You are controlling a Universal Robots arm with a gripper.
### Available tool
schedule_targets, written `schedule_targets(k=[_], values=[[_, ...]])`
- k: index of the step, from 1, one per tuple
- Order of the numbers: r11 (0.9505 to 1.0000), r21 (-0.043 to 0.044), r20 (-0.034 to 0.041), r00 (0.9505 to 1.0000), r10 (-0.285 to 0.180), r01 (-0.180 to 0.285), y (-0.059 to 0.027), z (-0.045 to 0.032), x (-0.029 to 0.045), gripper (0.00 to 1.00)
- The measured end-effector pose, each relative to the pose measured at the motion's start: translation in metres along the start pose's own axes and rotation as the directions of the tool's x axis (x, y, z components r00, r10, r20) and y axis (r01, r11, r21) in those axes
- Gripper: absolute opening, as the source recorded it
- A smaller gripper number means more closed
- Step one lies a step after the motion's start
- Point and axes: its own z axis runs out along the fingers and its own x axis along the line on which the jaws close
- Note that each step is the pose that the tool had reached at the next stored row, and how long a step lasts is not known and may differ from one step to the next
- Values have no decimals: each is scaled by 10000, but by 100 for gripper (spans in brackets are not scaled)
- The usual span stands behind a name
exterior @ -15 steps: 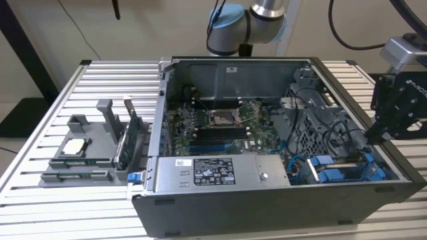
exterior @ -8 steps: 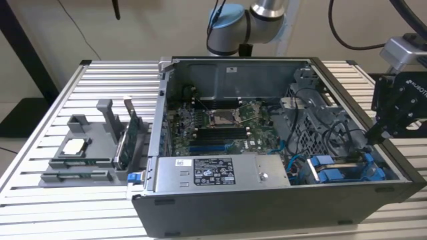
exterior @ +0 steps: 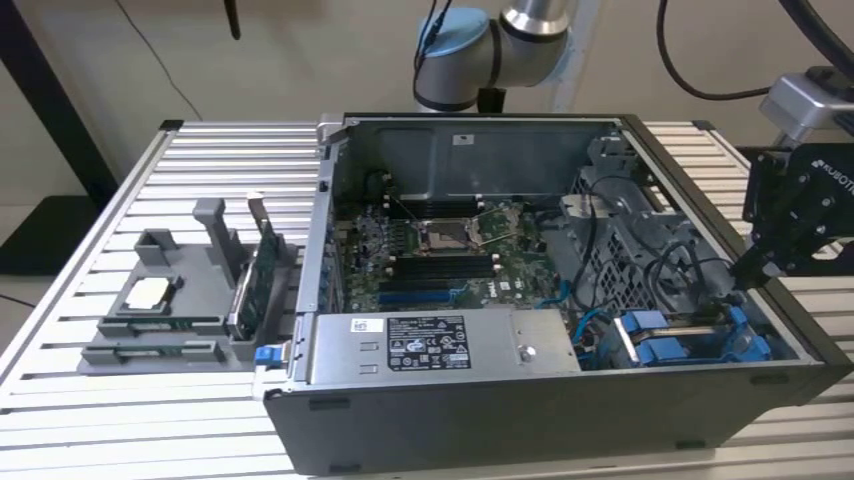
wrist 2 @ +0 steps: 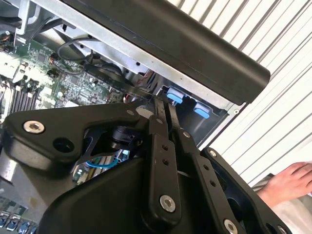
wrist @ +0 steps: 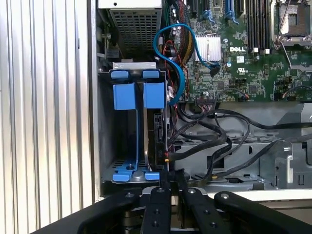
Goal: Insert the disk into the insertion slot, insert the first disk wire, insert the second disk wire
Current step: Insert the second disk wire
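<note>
Slatted table; end effector tips partly hide the disk.

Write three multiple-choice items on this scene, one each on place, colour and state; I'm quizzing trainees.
1. In the exterior view, the end effector hangs over: A the motherboard; B the drive bay; C the grey holder.
2. The cable looped beside that bay is: A white; B blue; C orange.
3. The computer case is: A open; B closed; C wrapped.
Answers: B, it sits above the blue tabs; B, blue in the first wrist view; A, its inside lies exposed.
</note>
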Motion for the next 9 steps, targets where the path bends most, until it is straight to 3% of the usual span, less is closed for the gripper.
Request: schedule_targets(k=[9], values=[[10000,0,3,10000,2,-2,24,-46,-1,16]])
